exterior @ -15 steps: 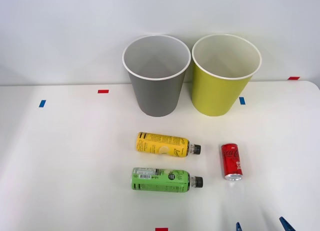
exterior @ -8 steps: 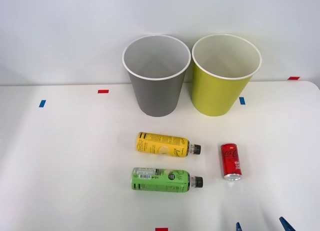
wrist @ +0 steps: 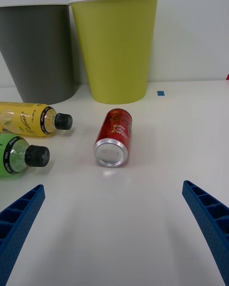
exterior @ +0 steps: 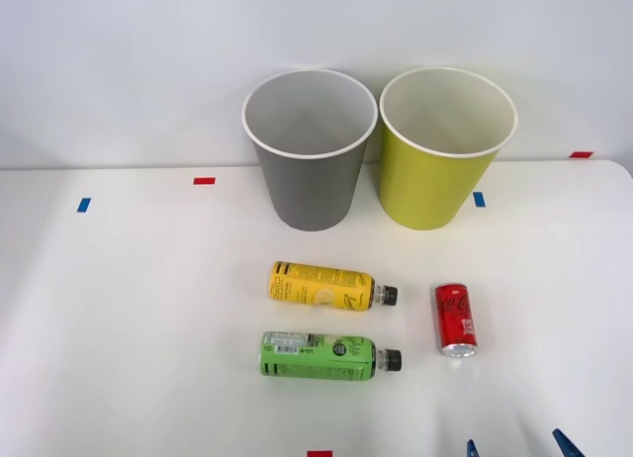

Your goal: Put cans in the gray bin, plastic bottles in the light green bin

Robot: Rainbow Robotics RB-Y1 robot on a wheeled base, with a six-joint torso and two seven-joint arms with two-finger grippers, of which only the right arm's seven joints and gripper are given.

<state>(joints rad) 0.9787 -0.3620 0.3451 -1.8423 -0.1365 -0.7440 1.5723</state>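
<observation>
A slim red can (exterior: pixel 456 319) (wrist: pixel 113 136) lies on its side on the white table, its silver bottom facing me. To its left lie two plastic bottles with black caps, a yellow one (exterior: pixel 321 285) (wrist: pixel 28 119) and a bright green one (exterior: pixel 318 356) (wrist: pixel 14 155). At the back stand the gray bin (exterior: pixel 312 190) (wrist: pixel 40 52) and, to its right, the light green bin (exterior: pixel 425 190) (wrist: pixel 117 47), both upright and empty. My right gripper (exterior: pixel 518 447) (wrist: pixel 113 187) is open at the table's near edge, just short of the can and holding nothing.
Small red and blue tape marks (exterior: pixel 204 180) dot the white table (exterior: pixel 138 309). A white wall rises right behind the bins. Free table surface lies between the gripper and the can.
The red can has shifted very slightly to the left. The gripper's fingertips and everything else stay where they were.
</observation>
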